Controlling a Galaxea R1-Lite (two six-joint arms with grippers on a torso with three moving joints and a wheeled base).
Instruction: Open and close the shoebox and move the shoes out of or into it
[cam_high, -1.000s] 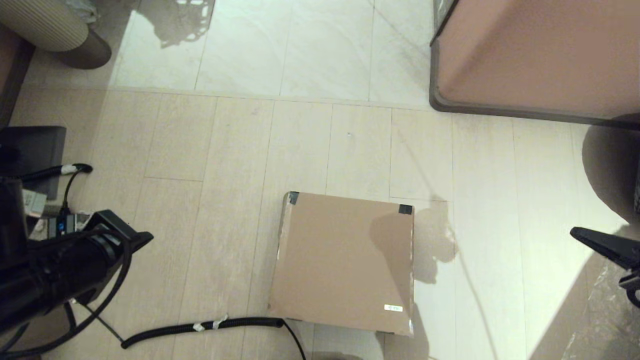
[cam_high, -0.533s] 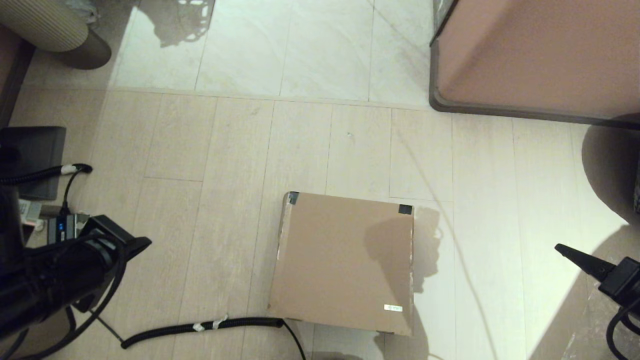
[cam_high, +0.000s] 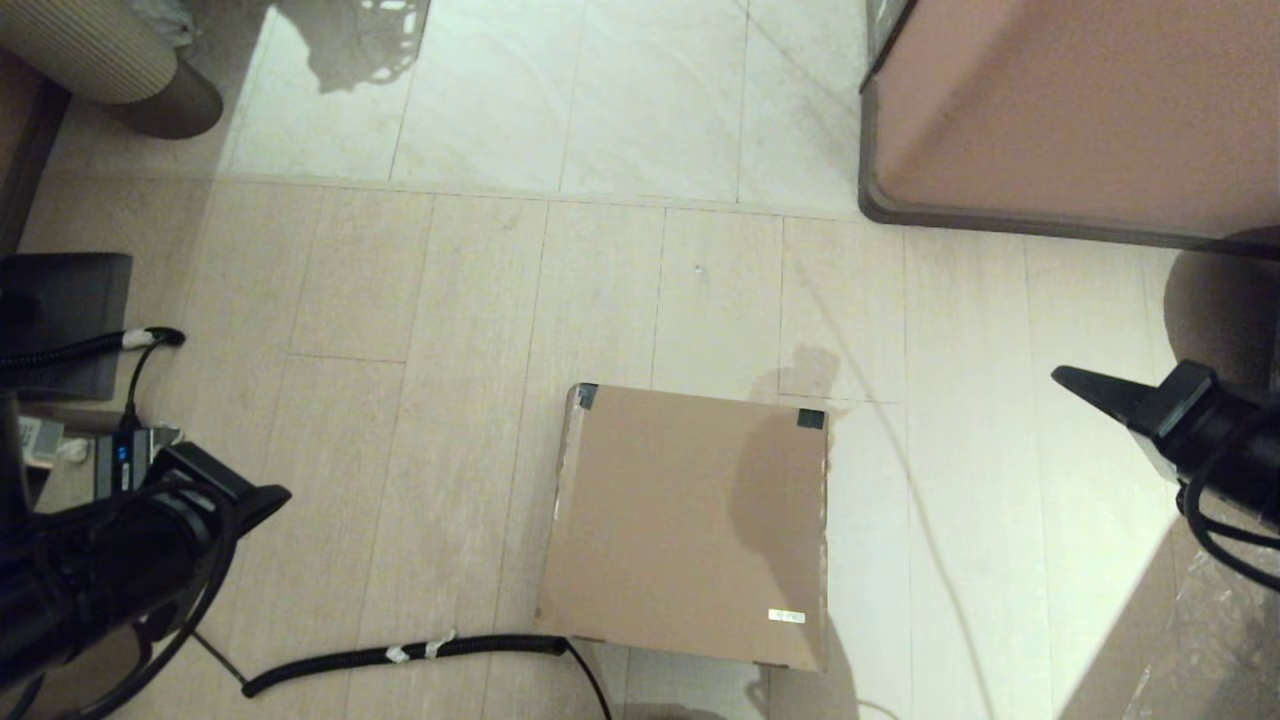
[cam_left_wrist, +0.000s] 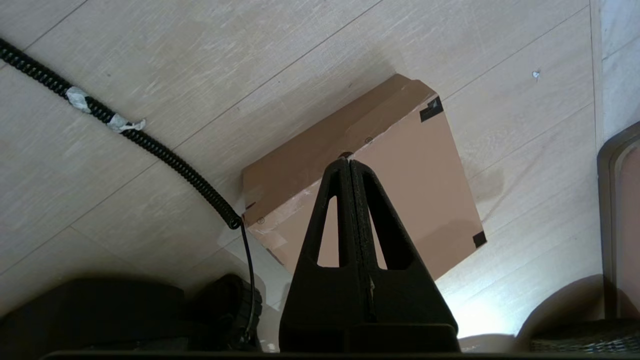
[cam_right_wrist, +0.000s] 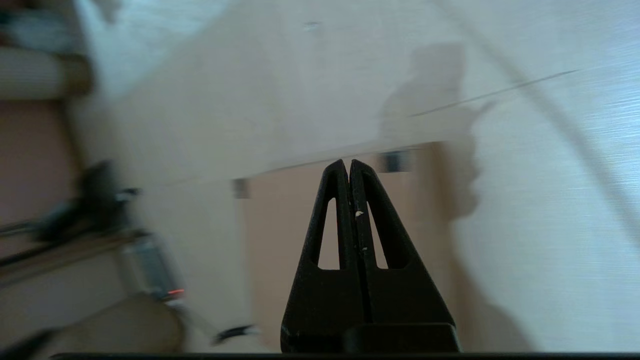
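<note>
Flooring of pale wood-look planks (cam_high: 420, 330) filled most of the head view, meeting glossy marble-look tiles (cam_high: 560, 90) toward 12 o'clock. One pinkish-brown cabinet (cam_high: 1080, 110) stood at 1 o'clock. One shoebox (cam_high: 690, 525) lay flat on the planks at 6 o'clock, lid down, two dark tape squares on its far corners and one white label (cam_high: 786, 616) near its front edge. One black corrugated cable (cam_high: 400, 655) ran to its near-left corner. Two grippers flanked it: left gripper (cam_high: 275, 495) at 8 o'clock, right gripper (cam_high: 1065, 377) at 3 o'clock, both apart from the box, each with fingers pressed together on nothing.
</note>
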